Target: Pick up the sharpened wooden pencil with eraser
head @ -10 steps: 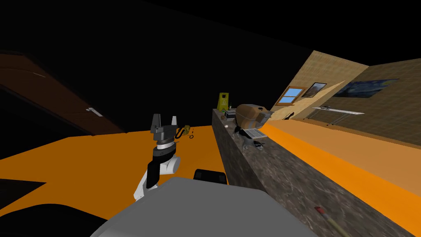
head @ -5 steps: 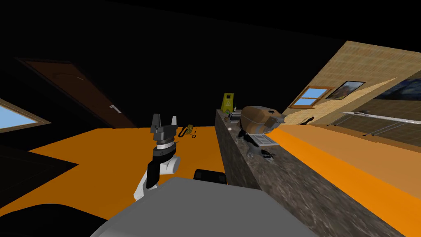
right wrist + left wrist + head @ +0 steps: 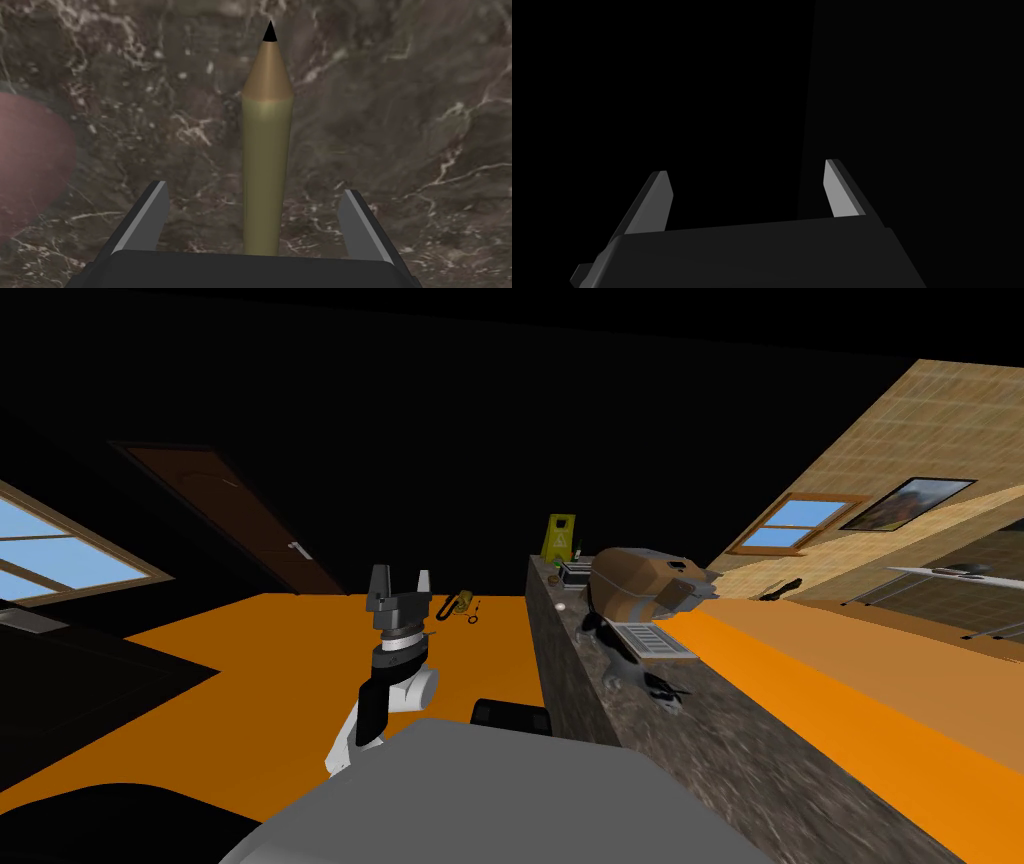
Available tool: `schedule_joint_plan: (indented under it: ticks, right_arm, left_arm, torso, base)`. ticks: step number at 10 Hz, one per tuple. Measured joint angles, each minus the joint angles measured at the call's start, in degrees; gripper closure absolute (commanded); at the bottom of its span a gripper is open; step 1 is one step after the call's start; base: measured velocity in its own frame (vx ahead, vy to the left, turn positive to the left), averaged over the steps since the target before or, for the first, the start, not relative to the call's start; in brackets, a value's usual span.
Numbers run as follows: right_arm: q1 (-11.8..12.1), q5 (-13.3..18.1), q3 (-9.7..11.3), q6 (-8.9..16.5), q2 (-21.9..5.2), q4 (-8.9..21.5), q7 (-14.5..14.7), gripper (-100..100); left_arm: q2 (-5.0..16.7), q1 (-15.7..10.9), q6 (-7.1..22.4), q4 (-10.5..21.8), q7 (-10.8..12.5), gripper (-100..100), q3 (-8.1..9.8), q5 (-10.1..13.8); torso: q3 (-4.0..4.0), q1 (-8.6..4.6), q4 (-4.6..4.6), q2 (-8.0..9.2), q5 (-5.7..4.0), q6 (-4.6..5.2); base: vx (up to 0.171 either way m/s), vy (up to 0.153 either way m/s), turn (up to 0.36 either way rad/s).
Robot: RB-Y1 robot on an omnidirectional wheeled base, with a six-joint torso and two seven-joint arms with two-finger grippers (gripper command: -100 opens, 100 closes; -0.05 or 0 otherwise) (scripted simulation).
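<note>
Between the fingers of the right claw (image 3: 254, 187) lies the pencil (image 3: 266, 150). The fingers stand wide apart, one on each side of it, clear of its sides and gripping nothing. Its long axis runs straight out from the claw's body, across the line on which the fingers would close. The black tip points away from the claw and the blunt end is hidden under the dark body. It seems to rest flat on the dark marbled worktop (image 3: 400, 100). A blurred reddish round shape (image 3: 25, 165) sits beside one finger; what it is I cannot tell.

Over the last second the head's picture has swung, which is my own turn and not a move of the things. A window (image 3: 50, 553) has come in at the left, and the near end of the worktop (image 3: 720, 738), where the pencil showed, has slid off the lower right. I judge the grasp must now go by the wrist view, and the claw looks placed to close.

Over the orange floor (image 3: 250, 688) the left claw (image 3: 398, 580) is unchanged, spread wide and empty.
</note>
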Motion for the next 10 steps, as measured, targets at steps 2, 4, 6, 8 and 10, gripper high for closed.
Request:
schedule_joint_plan:
  ticks: [2, 4, 6, 8, 10]
  right_arm:
    - [0.0, 0.1, 0.2, -0.1, -0.1, 0.0, 0.0, -100]
    - [-2.2, 0.5, 0.2, -2.2, 1.0, 2.8, 2.1, -100]
    - [-3.9, 0.8, 0.3, -3.7, 2.0, 5.4, 3.6, -100]
    - [-5.3, 1.1, 0.5, -5.1, 2.6, 8.3, 5.1, -100]
    - [-7.1, 1.4, 0.6, -6.5, 3.7, 10.7, 6.6, -100]
  left_arm:
    - [0.0, 0.0, 0.0, 0.0, 0.0, 0, 0.0, 0.0]
    - [0.0, 0.0, 0.0, 0.0, 0.0, 0, 0.0, 0.0]
    - [0.0, 0.0, 0.0, 0.0, 0.0, 0, -0.01, 0.0]
    - [0.0, 0.0, 0.0, 0.0, 0.0, 0, -0.01, 0.0]
    - [0.0, 0.0, 0.0, 0.0, 0.0, 0, -0.01, 0.0]
  torso:
    - [0.14, 0.21, 0.06, 0.25, 0.06, 0.03]
    - [0.1, 0.29, 0.04, 0.16, 0.08, 0.04]
    - [0.11, 0.3, 0.05, 0.17, 0.07, 0.04]
    - [0.13, 0.29, 0.05, 0.23, 0.09, 0.04]
    - [0.14, 0.28, 0.07, 0.23, 0.07, 0.04]
  base:
    - [0.025, 0.002, 0.0]
    - [0.038, 0.011, -0.002]
    - [0.051, 0.014, -0.002]
    - [0.011, 0.004, 0.0]
    - [0.043, 0.011, -0.002]
